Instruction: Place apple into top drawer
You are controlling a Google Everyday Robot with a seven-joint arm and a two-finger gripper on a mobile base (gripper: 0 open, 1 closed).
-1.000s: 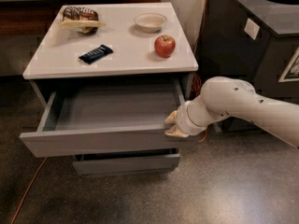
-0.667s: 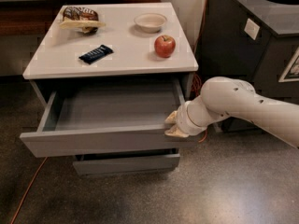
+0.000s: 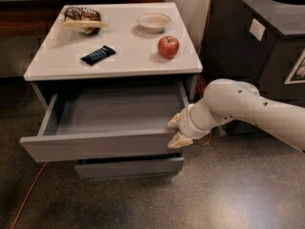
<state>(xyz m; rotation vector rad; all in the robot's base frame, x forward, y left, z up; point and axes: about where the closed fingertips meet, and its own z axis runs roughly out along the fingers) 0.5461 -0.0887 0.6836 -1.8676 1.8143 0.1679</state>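
The gripper had visibly opened since the earlier frames; it stayed at the drawer's corner. At centre left the top drawer (image 3: 95, 149) stood pulled out, its grey interior showing; in the upper middle the apple (image 3: 168, 46) sat on the white cabinet top (image 3: 62, 56), just below and right of the cream bowl (image 3: 153, 22); right of centre the gripper's fingers stood apart, straddling the drawer front's right end, holding no apple. The apple lay up and slightly left of the jaws, well apart; the arm would likely need to rise above the cabinet top's edge.
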